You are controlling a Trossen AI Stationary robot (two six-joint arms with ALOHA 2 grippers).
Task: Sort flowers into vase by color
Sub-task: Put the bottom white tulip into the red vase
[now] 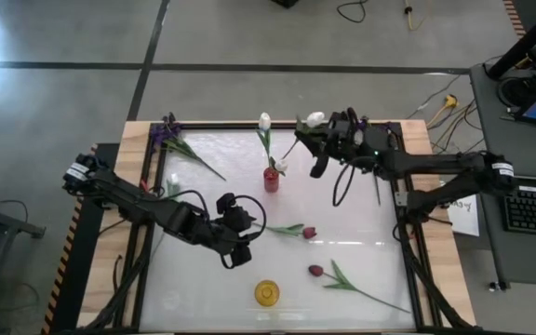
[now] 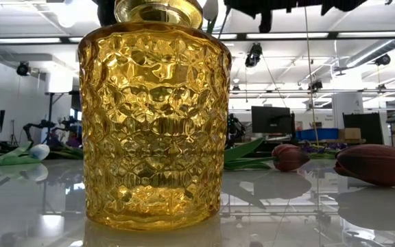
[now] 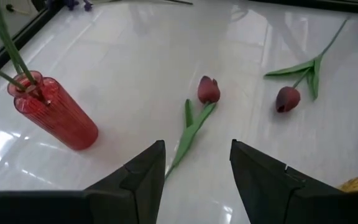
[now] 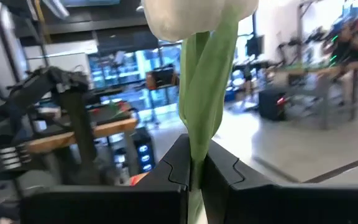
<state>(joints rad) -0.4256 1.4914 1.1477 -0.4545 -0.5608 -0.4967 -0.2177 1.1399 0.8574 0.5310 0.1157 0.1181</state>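
My right gripper [image 1: 316,133] is shut on a white tulip [image 1: 314,119], held high over the table's far side, right of the red vase [image 1: 271,180]. That vase stands upright and holds white tulips [image 1: 264,121] by their stems. My left gripper [image 3: 194,168] is open, well above the table's middle. Beyond its fingers a dark red tulip [image 3: 208,90] lies flat on the table. A second dark red tulip [image 1: 315,271] lies further right. The yellow vase [image 1: 266,293] stands by the near edge. Purple irises [image 1: 167,131] lie at the far left corner. My right gripper [image 4: 194,168] pinches the white tulip's green stem and leaf [image 4: 199,134] between its two fingers, a short way below the bud [image 4: 197,18]. The bud sticks out past the fingertips. The tulip is lifted clear of the table; its lower stem reaches down past the fingers.
Another white tulip [image 1: 172,182] lies by the left arm near the table's left edge. A black frame and wooden border [image 1: 417,140] run round the white table top. In the low view the yellow vase [image 2: 153,116] stands close up, with the dark red buds [image 2: 370,165] behind it to the right.
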